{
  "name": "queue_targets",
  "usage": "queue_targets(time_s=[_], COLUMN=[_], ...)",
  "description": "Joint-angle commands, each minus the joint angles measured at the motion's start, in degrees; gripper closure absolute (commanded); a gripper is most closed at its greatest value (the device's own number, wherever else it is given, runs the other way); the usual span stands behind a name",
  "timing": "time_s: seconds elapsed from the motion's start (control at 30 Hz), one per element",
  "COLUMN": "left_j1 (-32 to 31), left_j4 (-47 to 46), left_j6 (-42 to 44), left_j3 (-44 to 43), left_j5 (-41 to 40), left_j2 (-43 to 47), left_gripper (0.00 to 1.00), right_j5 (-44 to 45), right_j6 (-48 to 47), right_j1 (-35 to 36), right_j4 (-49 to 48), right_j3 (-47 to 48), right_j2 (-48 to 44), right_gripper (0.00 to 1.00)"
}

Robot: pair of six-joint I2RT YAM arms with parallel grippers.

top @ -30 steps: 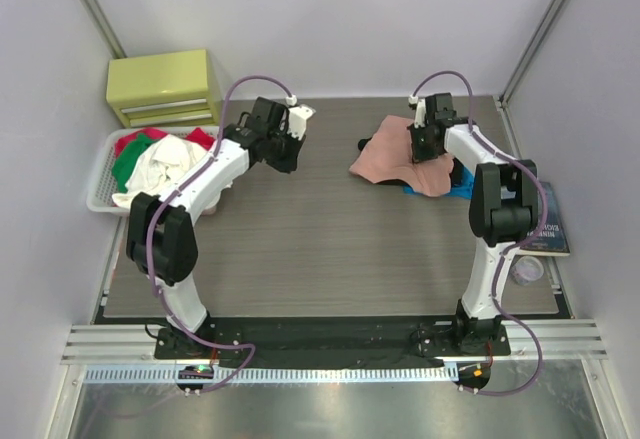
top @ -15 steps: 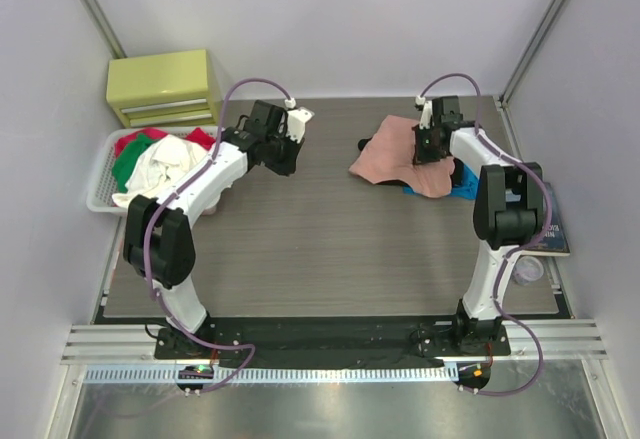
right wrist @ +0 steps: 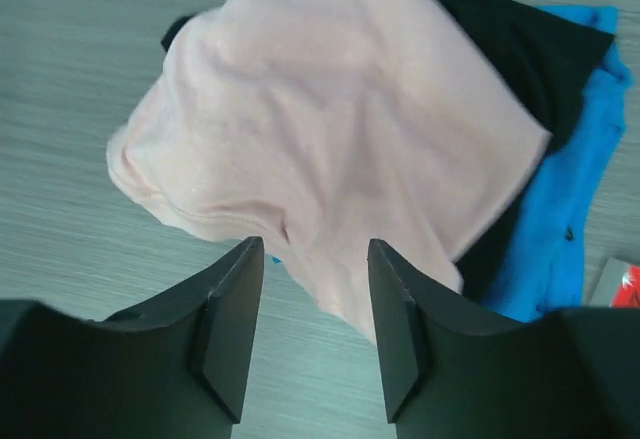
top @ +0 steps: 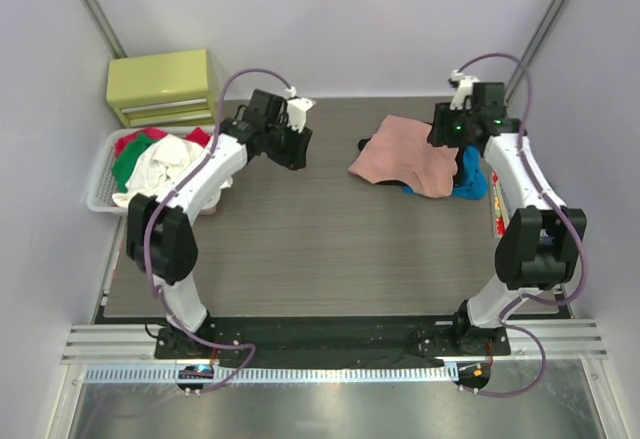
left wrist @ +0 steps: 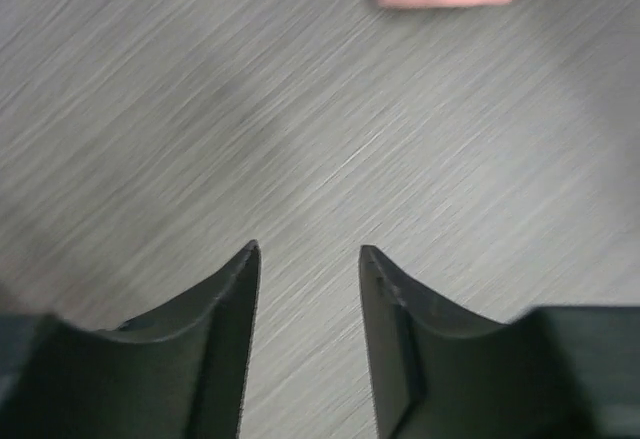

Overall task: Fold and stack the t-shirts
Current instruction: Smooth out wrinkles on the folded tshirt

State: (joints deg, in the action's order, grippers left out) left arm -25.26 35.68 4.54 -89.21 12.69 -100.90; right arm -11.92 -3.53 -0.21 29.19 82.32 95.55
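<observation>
Salmon-pink t-shirt (right wrist: pixel 330 149) in a loose, unfolded heap at the far right part of the tabletop (top: pixel 300 249), chest print not to be seen from any view. Lies over most of the black t-shirt (right wrist: pixel 510 49), visible only as a strip along one side and a small corner at the other. Under both, a blue garment (right wrist: pixel 570 229), sticking out toward the right. Piled like this probably because laid one on another as a stack, so the task judged to be well under way. Right end effector (right wrist: pixel 315 249) above the heap at its far right side, fingers parted to a medium width with nothing between them. Seems to be moving up and away to the right after letting go of the pink shirt, perhaps of a hem or a shoulder, though hard to tell either among the folds. Left end effector (left wrist: pixel 308 251) over bare wood grain, well apart from the pile, also parted and empty, with only a corner of pink cloth at the top of its wrist view. Held there most likely to wait. Next move calls for moving the right end effector further away, leaving the pile as it lies. Further left, a white basket (top: pixel 101 171) full of other clothes at the tabletop edge, and behind it a yellow-green drawer box (top: pixel 165 87).
</observation>
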Motion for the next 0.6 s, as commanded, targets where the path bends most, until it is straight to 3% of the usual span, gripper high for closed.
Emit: queue_targets(time_s=[0.0,0.07,0.1,0.17,0.2,0.27,0.4,0.43,0.47,0.53,0.57], left_j1=[1.52,2.75,3.28,5.03,5.48,6.36,7.24,7.41,7.5,7.42,7.5], left_j4=[10.96,17.53,18.8,28.14,30.56,33.22,26.22,21.67,15.71,-1.65,-5.67], left_j6=[-1.72,-2.25,-2.86,-1.64,-1.37,-0.67,-4.26,-7.75,-18.66,-27.79,-30.61], left_j3=[-12.1,-20.45,-25.52,-33.44,-37.23,-43.41,-40.08,-39.03,-37.11,-31.65,-30.6], left_j5=[24.58,32.1,39.97,46.87,49.95,56.38,69.98,72.63,77.61,77.67,76.45], left_j2=[-10.52,-15.44,-19.99,-26.33,-32.28,-35.58,-37.96,-38.75,-38.41,-36.66,-36.12], left_gripper=[0.48,0.47,0.46,0.44,0.43,0.42,0.36,0.36,0.35,0.32,0.31], right_j5=[-12.91,-17.06,-20.56,-24.36,-28.29,-31.74,-35.89,-35.63,-35.19,-33.7,-32.47], right_j6=[3.44,3.18,2.92,1.26,0.29,-2.26,-5.87,-5.79,-5.61,-5.26,-5.43], right_j1=[-8.57,-12.17,-13.23,-16.38,-17.27,-18.24,-18.69,-18.78,-18.86,-19.04,-19.21], right_j4=[7.19,9.29,9.83,12.8,14.3,20.34,23.73,23.2,21.45,20.04,19.51], right_j3=[0.21,-0.49,-0.58,0.2,0.99,4.14,5.22,4.78,3.47,2.49,2.06], right_j2=[-1.07,-0.89,-0.8,0.42,2.69,5.69,10.8,10.54,10.1,8.87,8.61], right_gripper=[0.45,0.44,0.43,0.42,0.41,0.37,0.36,0.37,0.37,0.37,0.37])
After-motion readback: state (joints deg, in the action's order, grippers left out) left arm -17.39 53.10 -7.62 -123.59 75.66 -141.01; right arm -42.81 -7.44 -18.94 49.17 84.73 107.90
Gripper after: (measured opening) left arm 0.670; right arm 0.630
